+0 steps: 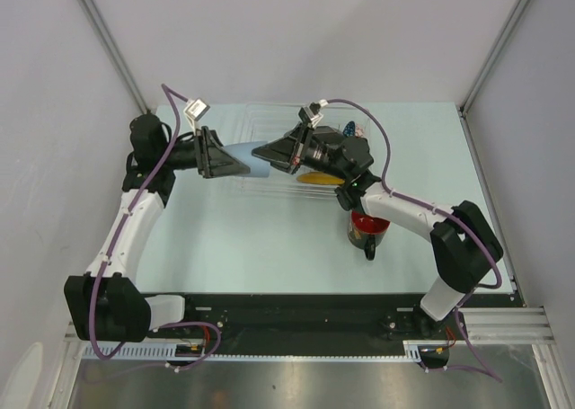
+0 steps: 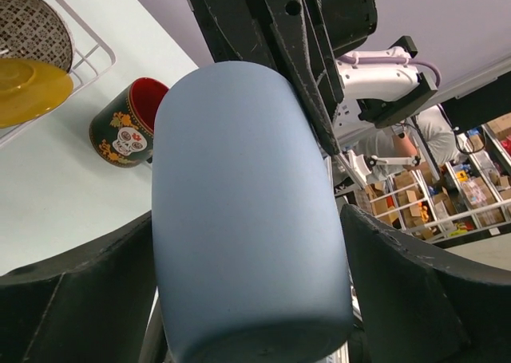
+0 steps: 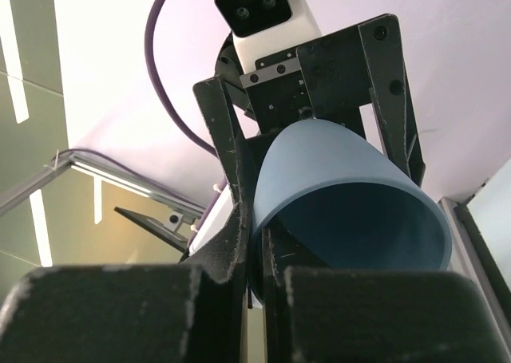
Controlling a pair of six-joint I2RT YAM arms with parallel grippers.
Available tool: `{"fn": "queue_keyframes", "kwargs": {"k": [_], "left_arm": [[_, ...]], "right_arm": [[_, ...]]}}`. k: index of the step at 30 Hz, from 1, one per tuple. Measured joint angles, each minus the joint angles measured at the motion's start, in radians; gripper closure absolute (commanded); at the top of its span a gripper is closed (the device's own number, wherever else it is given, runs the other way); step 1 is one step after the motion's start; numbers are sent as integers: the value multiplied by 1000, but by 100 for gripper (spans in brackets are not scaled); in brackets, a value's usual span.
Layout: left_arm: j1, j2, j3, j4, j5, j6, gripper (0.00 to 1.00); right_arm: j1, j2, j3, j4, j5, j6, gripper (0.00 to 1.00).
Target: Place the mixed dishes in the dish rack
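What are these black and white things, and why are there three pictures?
They are two robot arms, fixed to the near edge of a pale table. One picture looks down from a camera above and behind the arms. The other two come from small cameras on the wrists, so each shows its own fingers up close.

Between the arms is a light blue cup. The right gripper is pinching its rim. The left gripper has one finger on each side of the cup, but I can't tell if it is squeezing.

On the table stands a dark mug that is red inside, with a skull on it. Behind it is a clear rack with a yellow plate in it.
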Motion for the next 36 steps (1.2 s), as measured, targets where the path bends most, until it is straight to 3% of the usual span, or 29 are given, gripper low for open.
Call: {"fn": "queue_keyframes", "kwargs": {"k": [2, 4, 5, 7, 8, 11, 14, 15, 16, 19, 21, 28, 33, 36], "left_arm": [[0, 0, 0, -20, -6, 18, 12], [0, 0, 0, -41, -10, 37, 26], [-1, 0, 0, -50, -14, 46, 38], [0, -2, 0, -70, -15, 61, 51], [0, -5, 1, -80, -20, 68, 67], [0, -5, 1, -100, -28, 82, 100], [1, -4, 19, -173, -42, 130, 100], [2, -3, 34, -213, -49, 156, 100], [2, -3, 50, -254, -58, 184, 100], [4, -3, 74, -309, -71, 228, 100], [8, -3, 90, -331, -82, 251, 100], [23, 11, 204, -497, -231, 394, 100], [9, 16, 307, -569, -467, 512, 100], [-58, 69, 372, -619, -658, 585, 100]], "right_arm": [[5, 7, -4, 16, 6, 11, 100], [6, 9, -7, 18, 8, 16, 100], [7, 9, -7, 18, 8, 17, 100], [8, 8, -8, 18, 11, 13, 100], [8, 8, -10, 16, 11, 9, 100], [8, 8, -14, 9, 12, 5, 100], [8, 8, -15, -6, 12, 3, 99], [8, 8, -15, -10, 12, 2, 95], [7, 7, -15, -15, 13, 0, 80], [3, -5, -14, -47, 7, -11, 48], [-10, -13, -15, -108, -10, -31, 42], [-149, -111, -23, -432, -102, -191, 32], [-288, -214, -31, -693, -114, -332, 32], [-318, -279, -32, -811, -115, -404, 31]]}}
